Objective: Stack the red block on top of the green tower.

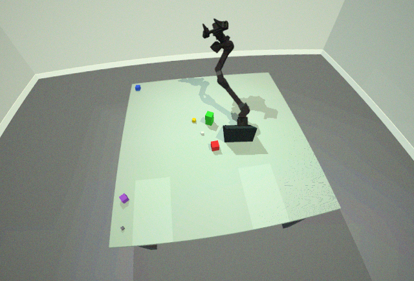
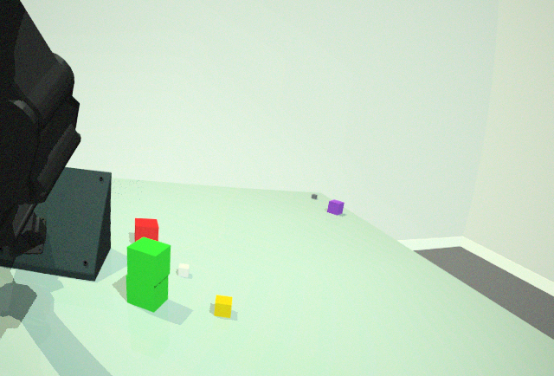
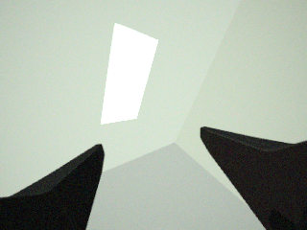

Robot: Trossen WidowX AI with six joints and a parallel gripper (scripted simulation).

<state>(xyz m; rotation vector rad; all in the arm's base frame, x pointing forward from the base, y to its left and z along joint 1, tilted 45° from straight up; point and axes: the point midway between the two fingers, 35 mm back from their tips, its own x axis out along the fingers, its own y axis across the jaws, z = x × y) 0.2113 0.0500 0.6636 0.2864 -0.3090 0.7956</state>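
Note:
The red block (image 1: 215, 146) (image 2: 146, 230) lies on the table, a little apart from the green tower; in the exterior view the tower hides its lower part. The green tower (image 1: 209, 118) (image 2: 148, 273) stands upright and looks like two green blocks, the upper slightly turned on the lower; nothing is on top of it. My gripper (image 1: 209, 22) (image 3: 153, 140) is raised high above the table, far from both. Its fingers are wide apart with nothing between them. The gripper is out of frame in the exterior view, where only part of the arm shows.
A yellow cube (image 1: 193, 120) (image 2: 222, 306) and a small white cube (image 1: 202, 133) (image 2: 183, 269) lie near the tower. The arm's dark base (image 1: 239, 134) (image 2: 75, 223) stands beside the red block. A blue cube (image 1: 137, 87), a purple cube (image 1: 123, 198) (image 2: 335, 207) and a small grey cube (image 1: 122, 228) (image 2: 313, 196) lie farther off.

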